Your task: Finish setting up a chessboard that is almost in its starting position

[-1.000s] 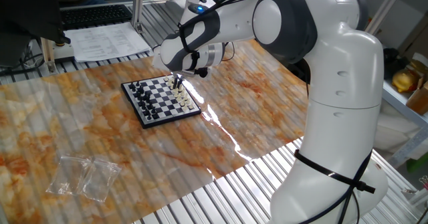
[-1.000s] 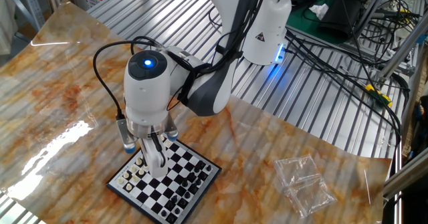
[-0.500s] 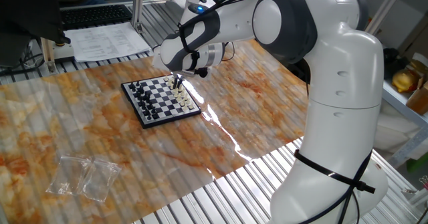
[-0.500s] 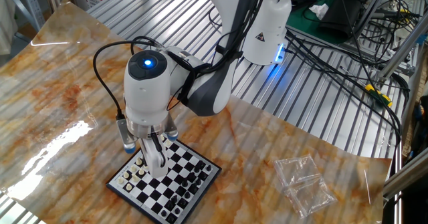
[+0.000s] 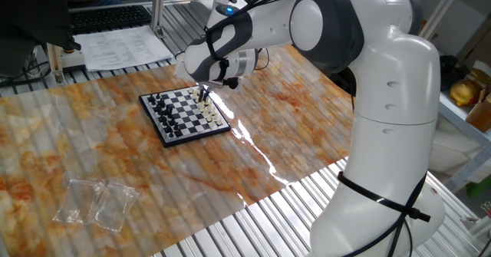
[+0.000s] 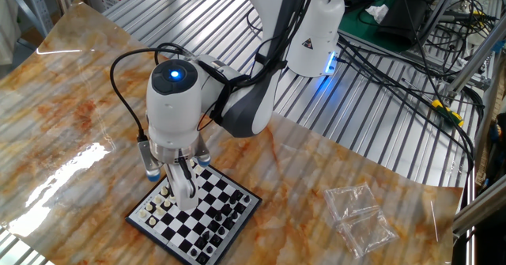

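Observation:
The chessboard [image 5: 181,113] lies on the marbled tabletop, small and chequered in a dark frame. Black pieces stand along its far-left edge, cream-white pieces [image 6: 155,209] along the opposite edge. My gripper [image 5: 203,96] points straight down over the white side of the chessboard [image 6: 215,199], with its fingertips down among the pieces. In the other fixed view the gripper [image 6: 183,192] has its fingers close together. Whether a piece sits between them is hidden by the fingers and the wrist.
Clear plastic bags [image 5: 97,201] lie on the table near its front-left corner, and they show again as plastic bags [image 6: 360,217] to the right of the board. Papers [image 5: 123,47] and a keyboard [image 5: 107,17] sit behind the table. Cables [image 6: 411,59] run over the metal bench.

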Controlling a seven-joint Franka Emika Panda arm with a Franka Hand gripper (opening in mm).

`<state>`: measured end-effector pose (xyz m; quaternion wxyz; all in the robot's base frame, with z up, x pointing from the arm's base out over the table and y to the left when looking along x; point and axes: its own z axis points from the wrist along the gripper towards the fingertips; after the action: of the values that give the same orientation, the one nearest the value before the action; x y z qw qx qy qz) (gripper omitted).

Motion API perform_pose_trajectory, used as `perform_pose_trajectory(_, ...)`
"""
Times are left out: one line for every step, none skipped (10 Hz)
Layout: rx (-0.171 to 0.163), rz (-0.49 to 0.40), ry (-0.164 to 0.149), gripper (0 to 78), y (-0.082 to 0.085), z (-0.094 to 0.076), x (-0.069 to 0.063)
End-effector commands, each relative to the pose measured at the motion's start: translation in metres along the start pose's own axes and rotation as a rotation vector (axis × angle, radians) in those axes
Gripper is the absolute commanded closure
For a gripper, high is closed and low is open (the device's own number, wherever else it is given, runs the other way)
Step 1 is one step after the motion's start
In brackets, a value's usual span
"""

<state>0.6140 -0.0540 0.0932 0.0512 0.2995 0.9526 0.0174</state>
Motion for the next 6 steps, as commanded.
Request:
perform_pose_trajectory(0.006,0.02,-0.011,76.3,0.0032,-0.0042,-0.0005)
perform_pose_trajectory(0.006,0.023,-0.011,76.3,0.0037,-0.0043,-0.0008)
perform_pose_trajectory(0.008,0.023,-0.012,76.3,0.004,-0.0043,-0.001)
perform_pose_trajectory(0.008,0.024,-0.012,76.3,0.0042,-0.0044,-0.0012)
perform_pose_trajectory(0.008,0.023,-0.012,76.3,0.0043,-0.0046,-0.0012)
perform_pose_trajectory(0.008,0.023,-0.012,76.3,0.0043,-0.0046,-0.0012)
